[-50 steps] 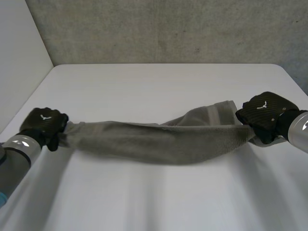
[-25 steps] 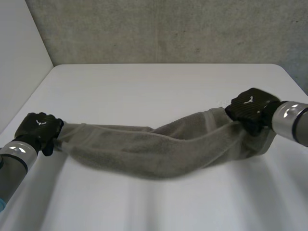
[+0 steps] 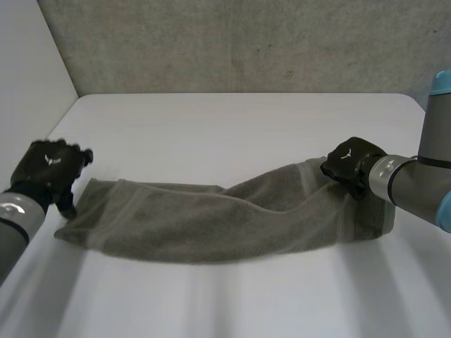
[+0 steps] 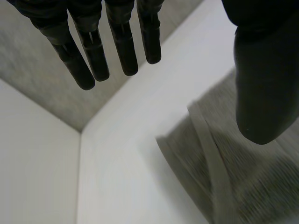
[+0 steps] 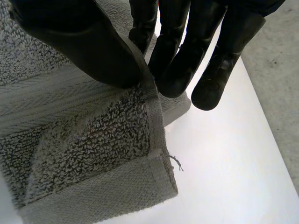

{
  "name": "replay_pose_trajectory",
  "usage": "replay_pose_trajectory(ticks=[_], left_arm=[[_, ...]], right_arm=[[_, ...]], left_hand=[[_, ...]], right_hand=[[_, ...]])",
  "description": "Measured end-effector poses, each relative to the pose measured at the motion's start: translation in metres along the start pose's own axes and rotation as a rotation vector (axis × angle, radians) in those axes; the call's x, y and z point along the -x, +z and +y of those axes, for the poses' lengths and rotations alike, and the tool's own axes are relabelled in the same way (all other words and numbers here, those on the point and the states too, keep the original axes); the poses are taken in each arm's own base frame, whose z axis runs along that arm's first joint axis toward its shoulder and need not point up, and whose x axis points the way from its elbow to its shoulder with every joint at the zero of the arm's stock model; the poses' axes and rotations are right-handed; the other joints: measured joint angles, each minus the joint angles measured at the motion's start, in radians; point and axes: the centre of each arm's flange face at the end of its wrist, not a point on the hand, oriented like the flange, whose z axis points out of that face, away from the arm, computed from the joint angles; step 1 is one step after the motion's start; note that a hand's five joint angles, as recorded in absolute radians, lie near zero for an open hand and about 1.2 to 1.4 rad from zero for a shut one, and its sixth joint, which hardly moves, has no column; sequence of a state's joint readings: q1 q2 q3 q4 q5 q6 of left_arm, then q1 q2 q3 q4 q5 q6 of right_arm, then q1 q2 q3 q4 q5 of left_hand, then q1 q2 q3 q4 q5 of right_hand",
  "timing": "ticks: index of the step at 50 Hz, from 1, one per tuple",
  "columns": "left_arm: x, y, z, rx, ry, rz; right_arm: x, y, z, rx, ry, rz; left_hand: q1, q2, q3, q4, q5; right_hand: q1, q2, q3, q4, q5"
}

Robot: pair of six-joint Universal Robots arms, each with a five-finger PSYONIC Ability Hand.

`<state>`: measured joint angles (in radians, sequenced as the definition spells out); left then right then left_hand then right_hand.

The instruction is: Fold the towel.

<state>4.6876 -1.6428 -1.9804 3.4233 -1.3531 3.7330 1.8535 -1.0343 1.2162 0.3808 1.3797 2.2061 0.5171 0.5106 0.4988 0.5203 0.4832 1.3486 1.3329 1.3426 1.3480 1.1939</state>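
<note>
Grey terry towel (image 3: 211, 225) lies in a long rumpled band on the white table (image 3: 232, 134), reaching from one hand to the other, its middle bulging to the robot's side of both hands.

At one end the left hand (image 3: 48, 167) hovers just above and beside the corner, apart from the cloth. Its forearm (image 3: 13, 225) comes in low from the robot's side. Seen from that wrist, the fingers (image 4: 88, 56) hang straight and slightly spread, and the thumb (image 4: 261, 93) stands well away from them. The hand is wide open and off the cloth. A banded corner of the towel (image 4: 219, 172) lies flat on the table under the thumb.

At the other end the right hand (image 3: 350, 165) sits on the corner farther from the robot, its grey forearm (image 3: 412, 186) reaching in nearly level with the table. In its own wrist view the thumb (image 5: 79, 42) presses the hemmed edge of the towel (image 5: 93, 140) against the fingers (image 5: 170, 65), so this hand is closed in a pinch on that edge. Below the pinch the cloth lies doubled, a woven band under the looped pile. A loose thread (image 5: 176, 162) sticks out at the corner, just past the fingertips.

Beyond both hands the table runs on to a rough grey wall (image 3: 246, 42).
</note>
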Motion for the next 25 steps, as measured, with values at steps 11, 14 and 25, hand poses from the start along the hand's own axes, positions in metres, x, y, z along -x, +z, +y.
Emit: replay_pose_trajectory(ticks=[11, 14, 25], left_arm=[[-0.006, 0.030, -0.017, -0.079, 0.000, 0.074], [-0.017, 0.043, -0.013, -0.069, -0.001, 0.106], [-0.045, 0.086, -0.006, -0.063, -0.046, 0.232]], right_arm=[[-0.015, 0.010, -0.008, -0.076, -0.019, 0.120], [-0.017, 0.012, -0.009, -0.086, -0.025, 0.136], [0.000, 0.012, -0.005, -0.071, -0.029, 0.093]], left_hand=[[0.000, 0.000, 0.000, 0.000, 0.000], [0.000, 0.000, 0.000, 0.000, 0.001], [0.004, 0.004, 0.010, 0.002, 0.033]], right_hand=[[0.000, 0.000, 0.000, 0.000, 0.000], [0.000, 0.000, 0.000, 0.000, 0.000], [0.000, 0.000, 0.000, 0.001, 0.000]])
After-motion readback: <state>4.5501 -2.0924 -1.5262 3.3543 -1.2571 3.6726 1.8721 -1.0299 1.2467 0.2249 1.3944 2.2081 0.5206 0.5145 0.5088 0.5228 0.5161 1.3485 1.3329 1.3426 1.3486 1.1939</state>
